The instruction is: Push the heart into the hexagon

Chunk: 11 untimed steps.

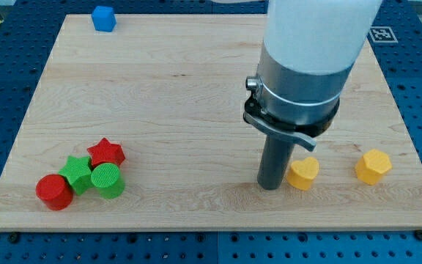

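A yellow heart (303, 172) lies near the view's bottom right on the wooden board (182, 95). A yellow hexagon (373, 166) lies to its right, with a gap between them. My tip (270, 184) is down on the board just left of the heart, touching or almost touching its left side. The arm's white and grey body (306, 59) rises above it.
A red star (106, 152), a green star (76, 173), a green cylinder (108, 180) and a red cylinder (53, 192) cluster at the bottom left. A blue block (104, 18) sits at the top left edge. Blue perforated table surrounds the board.
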Each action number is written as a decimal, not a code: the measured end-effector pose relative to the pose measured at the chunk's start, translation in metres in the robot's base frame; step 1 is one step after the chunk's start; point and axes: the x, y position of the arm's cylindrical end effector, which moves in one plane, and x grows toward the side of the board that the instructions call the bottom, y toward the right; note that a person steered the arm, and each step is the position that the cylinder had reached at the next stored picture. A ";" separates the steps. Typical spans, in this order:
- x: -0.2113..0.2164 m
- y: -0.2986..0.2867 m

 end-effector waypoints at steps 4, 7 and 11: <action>-0.005 -0.001; -0.010 0.029; 0.008 0.055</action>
